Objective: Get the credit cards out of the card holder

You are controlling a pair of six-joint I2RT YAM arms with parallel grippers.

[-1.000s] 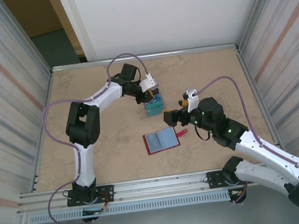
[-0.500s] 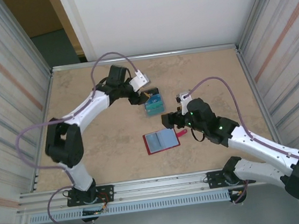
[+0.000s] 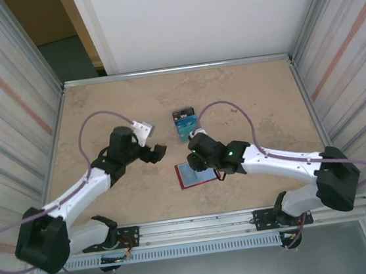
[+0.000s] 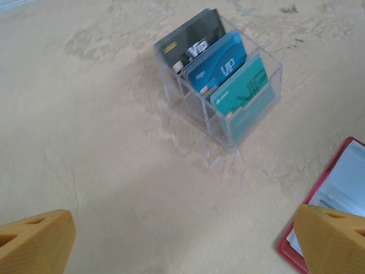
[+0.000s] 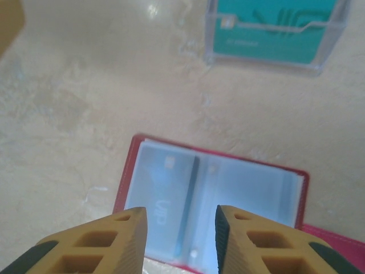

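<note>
The card holder (image 3: 187,175), a red wallet, lies open on the table, pale sleeves up. In the right wrist view the card holder (image 5: 211,191) has a blue credit card (image 5: 162,191) inside its left sleeve. My right gripper (image 3: 197,166) hovers well above it; the right gripper (image 5: 179,216) has its jaws partly apart, nothing between them. Other credit cards (image 3: 185,119), dark, blue and teal, stand upright behind the wallet; the left wrist view shows these credit cards (image 4: 219,65) too. My left gripper (image 3: 161,151) is wide open over bare table left of the wallet, and the left gripper (image 4: 182,251) holds nothing.
A clear plastic box (image 4: 254,117) with dividers holds the standing cards, and its front wall (image 5: 274,54) lies just beyond the wallet. Ribbed walls enclose the table on both sides. A metal rail (image 3: 200,226) runs along the near edge.
My left gripper has drawn back from the card box toward the near left and opened wide. My right gripper has swung left over the open wallet and its jaws have narrowed.
</note>
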